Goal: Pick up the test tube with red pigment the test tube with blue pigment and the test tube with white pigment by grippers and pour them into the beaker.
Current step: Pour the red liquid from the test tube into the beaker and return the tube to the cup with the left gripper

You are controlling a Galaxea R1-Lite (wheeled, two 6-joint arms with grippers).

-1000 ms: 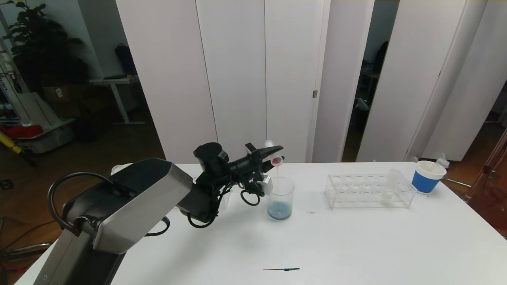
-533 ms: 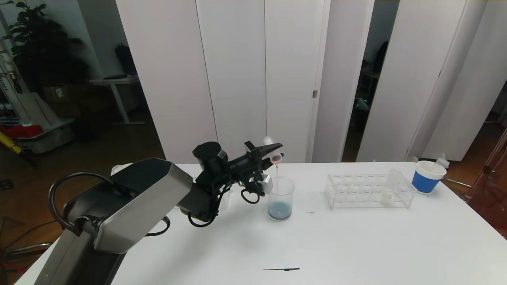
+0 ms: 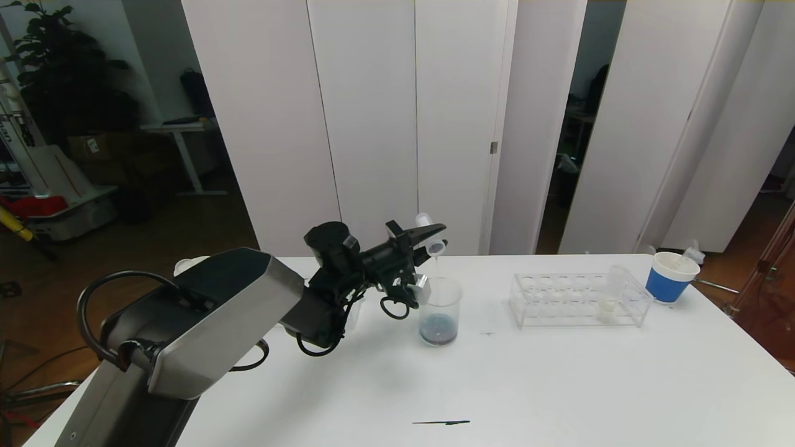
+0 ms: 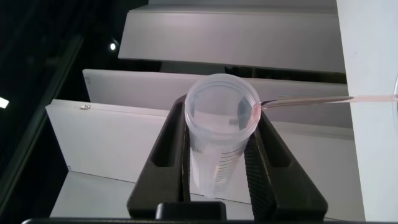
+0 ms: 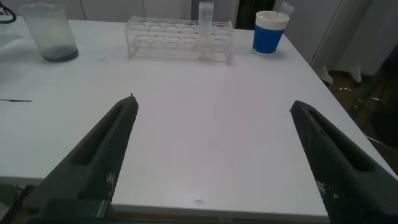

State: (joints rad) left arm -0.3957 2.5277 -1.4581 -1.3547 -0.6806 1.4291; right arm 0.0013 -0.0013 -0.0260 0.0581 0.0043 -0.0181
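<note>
Tipped over the clear, straight-sided glass beaker (image 3: pixel 440 310), the last pink thread running out.

Right end effector (image 5: pixel 214 162) spread wide above the white table (image 3: pixel 497 385); left end effector (image 3: pixel 428 239) pinching a clear slim tube (image 3: pixel 430 238), mouth down; white-pigment tube (image 3: pixel 607 303) upright in the clear rack (image 3: pixel 577 301).

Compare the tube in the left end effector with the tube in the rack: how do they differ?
The held tube is tipped mouth-down over the beaker and nearly drained; the rack tube stands upright with whitish liquid. The left end effector grips one; nothing touches the other. Both are clear.
</note>
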